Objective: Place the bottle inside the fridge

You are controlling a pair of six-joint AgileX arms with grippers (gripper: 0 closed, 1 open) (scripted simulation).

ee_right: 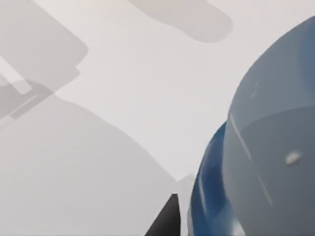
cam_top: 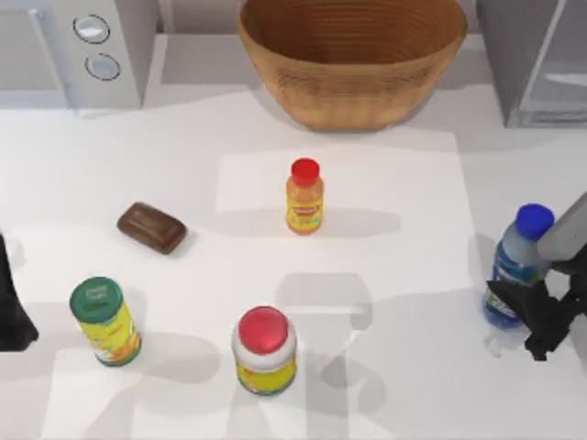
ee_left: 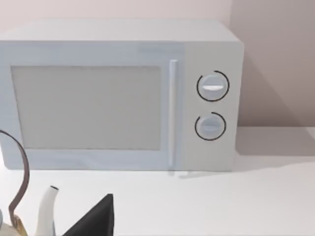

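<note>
the right gripper (cam_top: 525, 316) sits at the bottle (cam_top: 515, 270) near the table's (cam_top: 385, 266) three o'clock edge; i cannot tell whether its jaws grip it. the left arm (cam_top: 11, 302) waits at nine o'clock.

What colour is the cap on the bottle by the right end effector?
Blue; the cap on the bottle shows best in the top view.

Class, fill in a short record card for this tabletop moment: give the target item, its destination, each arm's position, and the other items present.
target: bottle, upright near the table's right edge
destination: fridge, back right corner
right gripper: at the bottle's base
left arm: parked at the left edge
back row: microwave, wicker basket
others: orange bottle, brown bar, green-lidded can, red-lidded jar
</note>
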